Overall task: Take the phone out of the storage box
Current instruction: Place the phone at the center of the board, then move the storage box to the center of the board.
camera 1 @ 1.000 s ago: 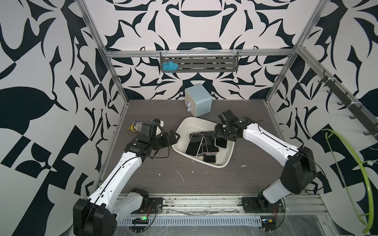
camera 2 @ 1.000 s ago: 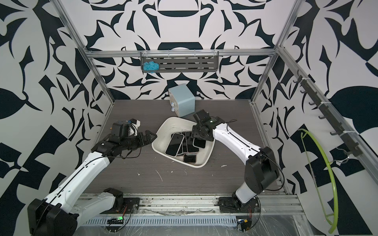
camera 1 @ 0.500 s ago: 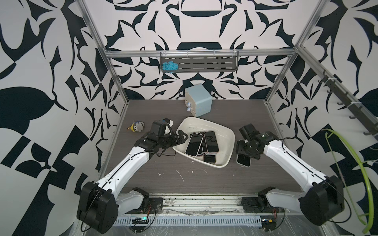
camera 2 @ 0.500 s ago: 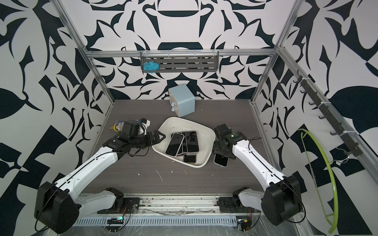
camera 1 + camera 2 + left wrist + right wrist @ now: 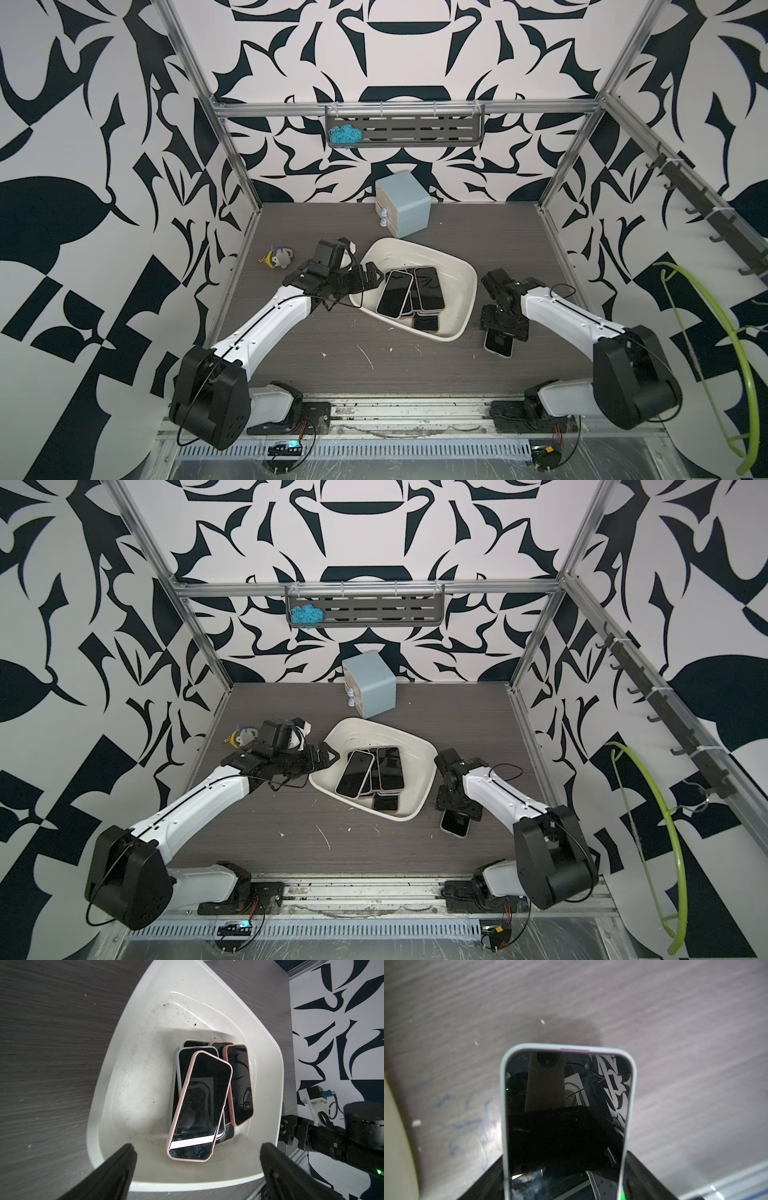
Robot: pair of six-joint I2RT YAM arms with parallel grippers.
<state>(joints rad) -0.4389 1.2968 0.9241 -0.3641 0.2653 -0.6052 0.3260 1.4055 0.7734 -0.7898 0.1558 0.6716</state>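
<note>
The white storage box (image 5: 399, 253) (image 5: 365, 731) (image 5: 145, 1043) sits mid-table with several phones stacked inside. A pink-cased one (image 5: 395, 293) (image 5: 199, 1105) lies on top, screen up. My left gripper (image 5: 370, 277) (image 5: 326, 758) (image 5: 196, 1147) is open at the box's left rim, and nothing is between its fingers. Right of the box, outside it, my right gripper (image 5: 503, 328) (image 5: 457, 806) (image 5: 564, 1176) is shut on a pale-cased phone (image 5: 498, 347) (image 5: 455, 825) (image 5: 566, 1105). The phone hangs low over the table; whether it touches I cannot tell.
A light-blue drawer unit (image 5: 403, 205) stands behind the box. A small toy (image 5: 279, 258) lies at the far left of the table. A grey shelf (image 5: 415, 131) hangs on the back wall. A green hoop (image 5: 744, 353) stands outside at the right.
My right gripper carried the pale-cased phone from above the box out to the right and down near the table. My left gripper moved right, up to the box's left rim.
</note>
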